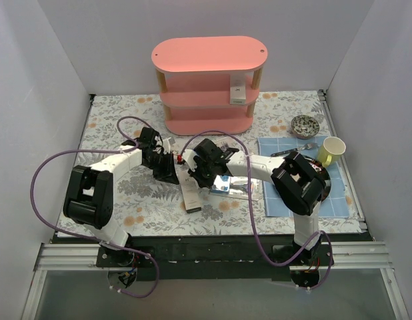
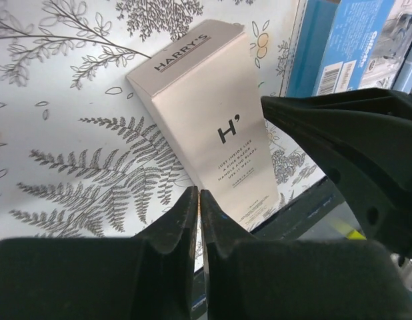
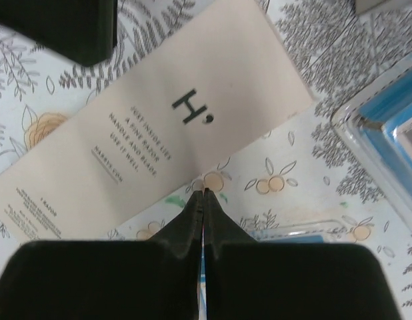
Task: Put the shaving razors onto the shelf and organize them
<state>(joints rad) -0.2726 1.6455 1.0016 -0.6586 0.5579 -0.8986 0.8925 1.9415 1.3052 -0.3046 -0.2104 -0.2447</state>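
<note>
Lab-type robot test booth. Plain white panel walls (image 1: 33, 80) box in the table (image 1: 213, 239), floral cloth (image 1: 113, 113) over it; aluminium rail (image 1: 213, 257) along the near edge; purple cables (image 1: 38, 180) loop loose.

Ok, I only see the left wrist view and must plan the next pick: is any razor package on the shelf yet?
Observer: Yes, one white box stands on the middle tier of the shelf, toward its right end.
Operator: Is the right end effector holding anything?
Observer: No; the right end effector is shut and empty, at the edge of the Harry's box lying flat on the table.
</note>
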